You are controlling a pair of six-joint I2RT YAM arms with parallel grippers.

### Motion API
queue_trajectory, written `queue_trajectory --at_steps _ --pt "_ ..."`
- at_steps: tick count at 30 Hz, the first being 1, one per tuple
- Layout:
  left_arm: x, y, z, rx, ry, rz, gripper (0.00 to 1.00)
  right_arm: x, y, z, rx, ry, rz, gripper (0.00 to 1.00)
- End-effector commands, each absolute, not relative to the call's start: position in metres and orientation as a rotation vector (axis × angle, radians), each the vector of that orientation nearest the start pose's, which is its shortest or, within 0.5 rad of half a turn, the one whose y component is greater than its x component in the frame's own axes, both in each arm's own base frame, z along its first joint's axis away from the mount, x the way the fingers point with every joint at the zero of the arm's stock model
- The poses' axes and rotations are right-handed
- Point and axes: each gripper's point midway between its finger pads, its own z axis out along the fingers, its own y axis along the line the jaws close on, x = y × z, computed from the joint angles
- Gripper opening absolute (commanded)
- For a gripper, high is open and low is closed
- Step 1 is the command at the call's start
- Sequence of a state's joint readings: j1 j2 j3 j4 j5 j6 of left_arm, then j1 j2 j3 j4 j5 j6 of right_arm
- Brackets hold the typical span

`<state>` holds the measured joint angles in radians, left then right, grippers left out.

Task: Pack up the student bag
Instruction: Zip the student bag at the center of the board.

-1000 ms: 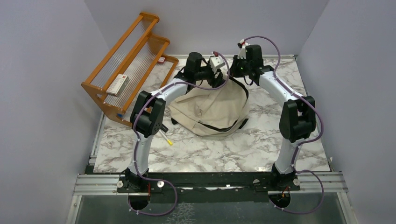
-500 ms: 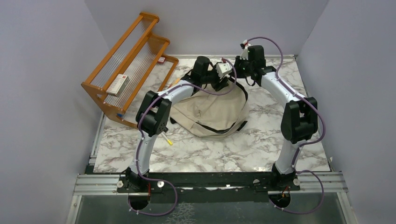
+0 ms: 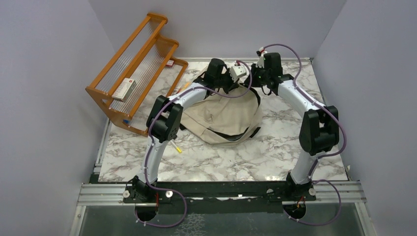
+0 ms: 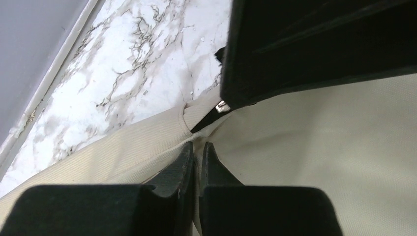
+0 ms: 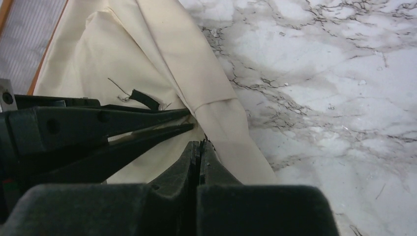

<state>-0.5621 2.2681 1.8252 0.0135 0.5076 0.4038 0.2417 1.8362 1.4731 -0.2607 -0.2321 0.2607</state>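
Top external view: bag (image 3: 223, 115) lies slumped toward the far middle of the tabletop (image 3: 236, 157), cream canvas, black straps, with both arms meeting at its far rim.

Left gripper (image 4: 197, 147): closed tight, a ridge of canvas pinched between its fingers, just below the right gripper's black fingertip.

Right gripper (image 5: 199, 145): also fully closed, tips at the bag's edge seam. Cannot tell whether any cloth is actually caught. Left gripper's fingers sit just beside it in the right wrist view.

Outward: wooden rack (image 3: 133, 73) far left with a small box (image 3: 123, 89) on it. Yellow-tipped stick (image 3: 174, 145) lies on the tabletop near the left arm.

Risks, as I judge them:
- Thin pinch on soft cloth could slip on any pull, and the mouth would drop shut.
- Pulling apart with one side ungripped would drag the whole bag instead of opening it.
- Grippers are this close, so a small misjudged move could knock them together.
- Straps lie loose under the arms and could snag.
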Motion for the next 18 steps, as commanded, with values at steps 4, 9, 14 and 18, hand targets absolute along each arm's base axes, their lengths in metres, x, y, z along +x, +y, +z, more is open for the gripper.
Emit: queue_trajectory --at_steps 4,9,14,18 --pt "0.52 -0.384 0.13 1.154 1.647 -0.576 0.0 0.473 0.144 0.188 -0.051 2.179 0.399 0.01" --pt "0.532 -0.372 0.133 1.109 1.665 -0.565 0.0 0.458 0.133 0.186 -0.026 2.19 0.352 0.01" --pt "0.547 -0.358 0.139 1.043 1.689 -0.558 0.0 0.441 0.125 0.188 -0.014 2.198 0.331 0.01" --pt "0.56 -0.35 0.143 1.009 1.7 -0.535 0.0 0.424 0.122 0.188 -0.001 2.205 0.336 0.01"
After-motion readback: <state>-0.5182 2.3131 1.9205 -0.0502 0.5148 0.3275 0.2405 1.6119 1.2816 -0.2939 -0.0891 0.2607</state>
